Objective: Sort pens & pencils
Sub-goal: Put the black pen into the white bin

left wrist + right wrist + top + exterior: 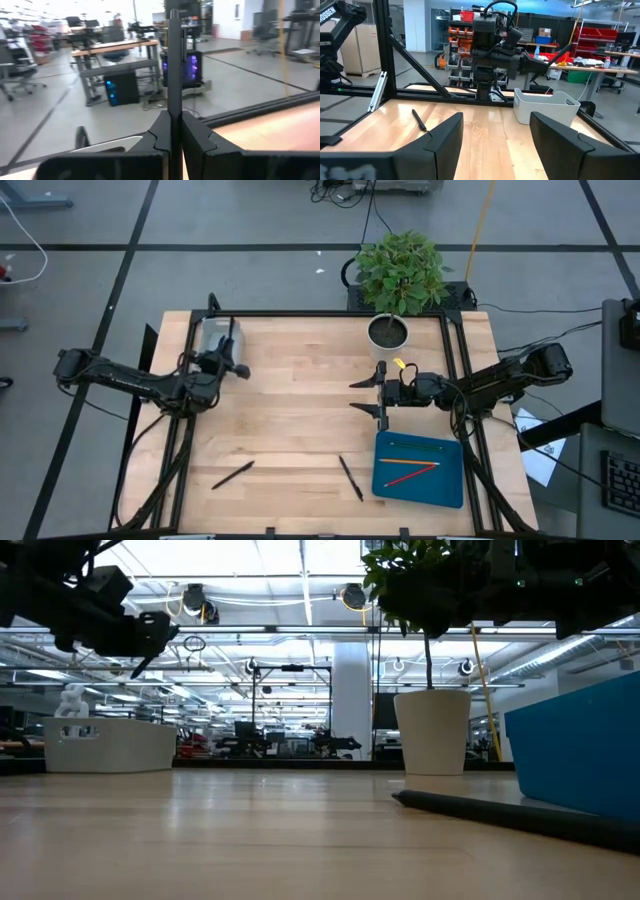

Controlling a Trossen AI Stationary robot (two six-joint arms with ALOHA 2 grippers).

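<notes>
While two dark pens (232, 475) lay loose on the near part of the wooden table (300, 380), one toward the left and the other (350, 477) near the middle just left of the blue tray (420, 495), a third pen (175, 75) stood clamped upright between the pressed-together fingers of the left gripper (175, 132), held up at the far left of the table beside the white bin (217, 337). The pencils (412, 468), orange, red and green, lay inside the blue tray at the near right. The right gripper (381, 393) hung with its fingers spread wide and nothing between them, just beyond the tray's far edge and near the white plant pot (388, 332). The only readable writing was part of a white word, "ROSSEN", on the dark arm at the edge of the right wrist view. A leafy green plant (400, 270) overhung the pot at the far right. The low view showed the middle pen (500, 812) as a dark bar lying in front of the tray's blue wall (580, 755), with the pot (433, 732) behind it and the bin (108, 744) far off to the left. The right wrist view alone showed the left arm head-on across the table, with the bin (547, 105) beside it and one loose pen (419, 120) on the boards.
</notes>
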